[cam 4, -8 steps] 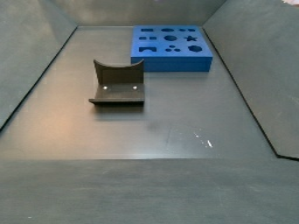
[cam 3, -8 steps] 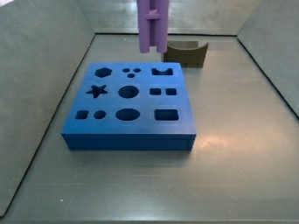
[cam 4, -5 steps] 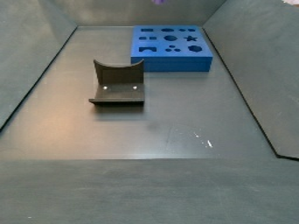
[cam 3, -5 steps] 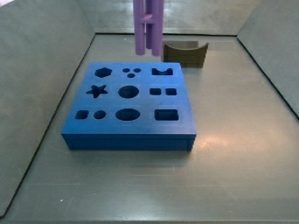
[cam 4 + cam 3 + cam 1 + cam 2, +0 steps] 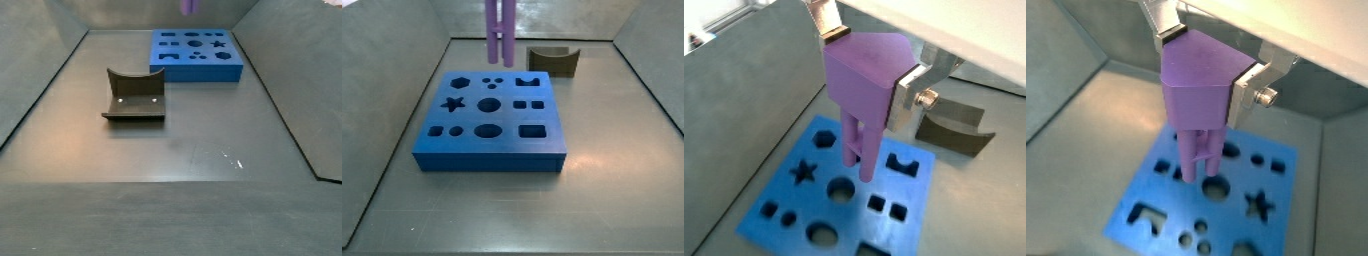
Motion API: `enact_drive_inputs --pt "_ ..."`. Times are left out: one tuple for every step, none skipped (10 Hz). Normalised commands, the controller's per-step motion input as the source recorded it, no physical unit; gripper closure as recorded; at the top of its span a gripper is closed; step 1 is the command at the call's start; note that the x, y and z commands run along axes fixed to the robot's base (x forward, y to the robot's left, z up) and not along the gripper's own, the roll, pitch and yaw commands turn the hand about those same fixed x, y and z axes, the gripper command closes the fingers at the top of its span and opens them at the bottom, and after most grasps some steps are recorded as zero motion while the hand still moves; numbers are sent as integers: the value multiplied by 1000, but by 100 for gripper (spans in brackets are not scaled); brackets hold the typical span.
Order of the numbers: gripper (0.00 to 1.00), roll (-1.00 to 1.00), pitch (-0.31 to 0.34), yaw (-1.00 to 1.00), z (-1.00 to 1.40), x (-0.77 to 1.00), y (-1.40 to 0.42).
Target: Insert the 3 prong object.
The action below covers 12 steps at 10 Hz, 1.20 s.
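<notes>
Above the blue block (image 5: 851, 195), in a wrist view, the hand (image 5: 865, 62) grips the 3 prong object (image 5: 861, 95): its silver fingers (image 5: 911, 80) press on either side of the purple body, and the prongs hang down well clear of the cut-out holes. The brown block (image 5: 954, 130) with its curved notch sits beyond the blue block on the surface.

Seen from the opposite wrist camera, the hand (image 5: 1207, 60) clamps the 3 prong object (image 5: 1193, 110) the same way, prongs pointing down toward the middle holes of the blue block (image 5: 1200, 215), not yet touching it.

From a side view, only the lower part of the 3 prong object (image 5: 500, 32) shows, hanging upright over the far edge of the blue block (image 5: 489, 120), apart from it; the hand itself is out of frame. The brown block (image 5: 553, 60) rests behind.

At the top edge of a side view, a sliver of the 3 prong object (image 5: 191, 6) shows above the blue block (image 5: 197, 53); the brown block (image 5: 134, 96) lies well apart on the surface (image 5: 201, 140).

I judge this the carry-and-align step. Next, the prongs likely need centring over the cluster of three small round holes near the far edge, then a straight descent.
</notes>
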Motion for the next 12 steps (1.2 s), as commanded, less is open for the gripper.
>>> enact_drive_inputs --pt "100 0 -84 -729 -277 -91 277" --pt "100 0 -81 -886 -286 -34 137" --pt "100 0 -67 -1000 -326 0 6" --pt "100 0 -57 -1000 -354 0 0" --pt "100 0 -41 -1000 -391 0 0" --pt "100 0 -36 -1000 -403 0 0" --pt "100 0 -46 -1000 -380 -14 23" --pt "100 0 -74 -686 -323 -129 323" --pt "100 -13 -111 -366 -277 -194 546" --pt "100 -19 -67 -280 -63 -340 589" --pt "100 0 -43 -386 -211 -231 569" --pt "100 0 -26 -583 -269 -166 400"
